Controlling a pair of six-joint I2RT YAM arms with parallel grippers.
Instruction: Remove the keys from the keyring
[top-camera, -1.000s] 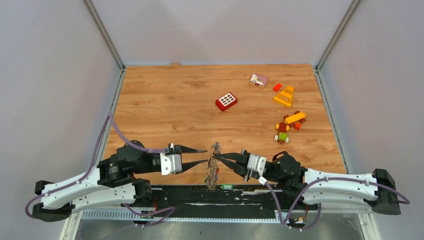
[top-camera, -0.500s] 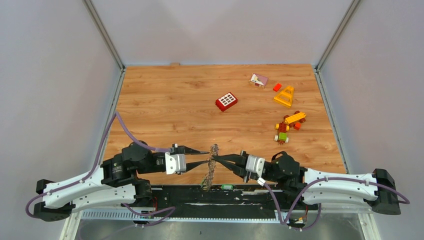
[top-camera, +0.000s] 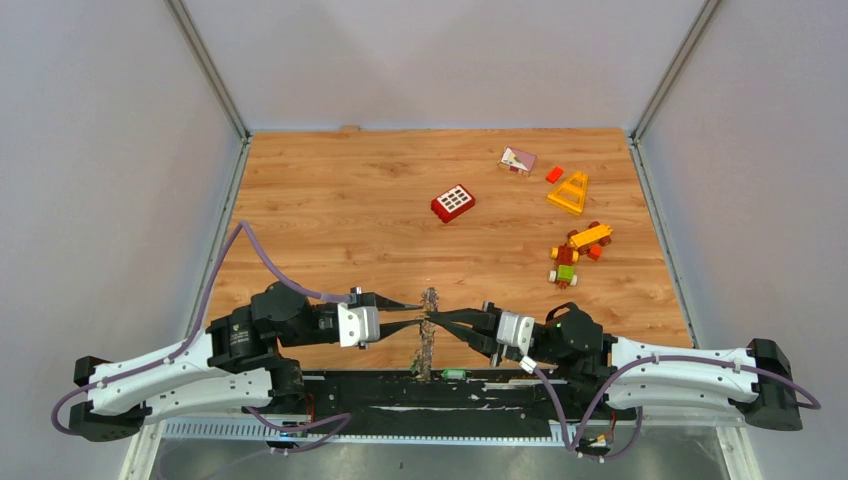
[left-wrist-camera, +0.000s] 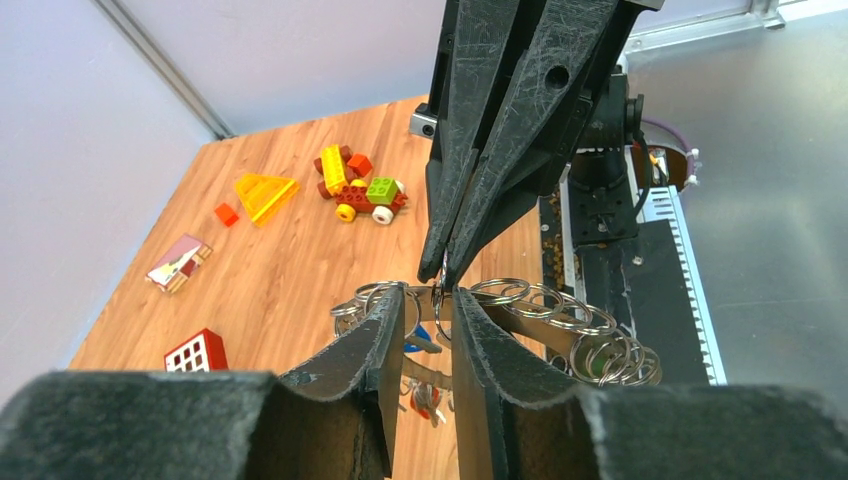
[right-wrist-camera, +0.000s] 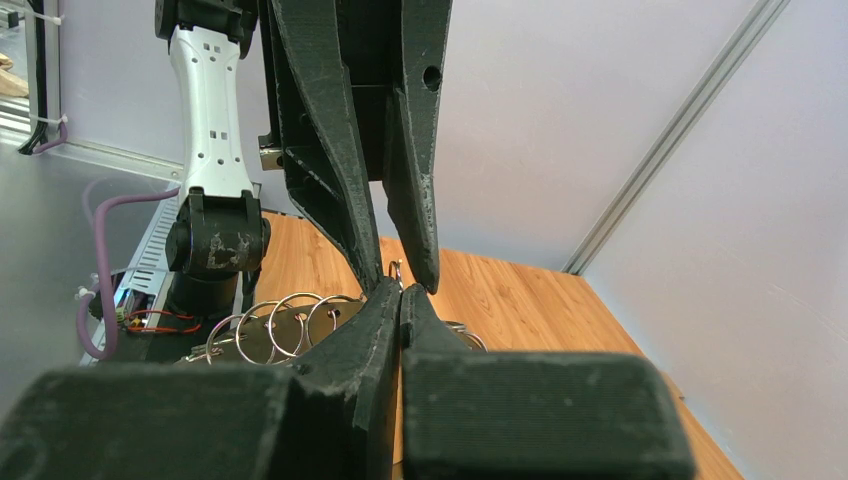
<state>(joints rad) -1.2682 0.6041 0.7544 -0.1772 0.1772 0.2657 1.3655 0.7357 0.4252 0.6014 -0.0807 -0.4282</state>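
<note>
The right claw (top-camera: 438, 318) has its two black, scratchy fingers pinched shut on the thin grey keyring (top-camera: 429, 322). The left claw (top-camera: 416, 312) points at it from the other side. Its fingers are a little apart, with the ring wire between them. Shiny silver keys (top-camera: 426, 355) hang in a jagged bunch under both claws, over the wooden desk (top-camera: 330, 220).

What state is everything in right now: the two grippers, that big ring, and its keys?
left gripper: open a little, fingers either side of the ring's edge.
right gripper: shut, pinching the ring.
large grey metal keyring: held on edge between the two grippers.
small silver keys: hanging from the keyring.
</note>
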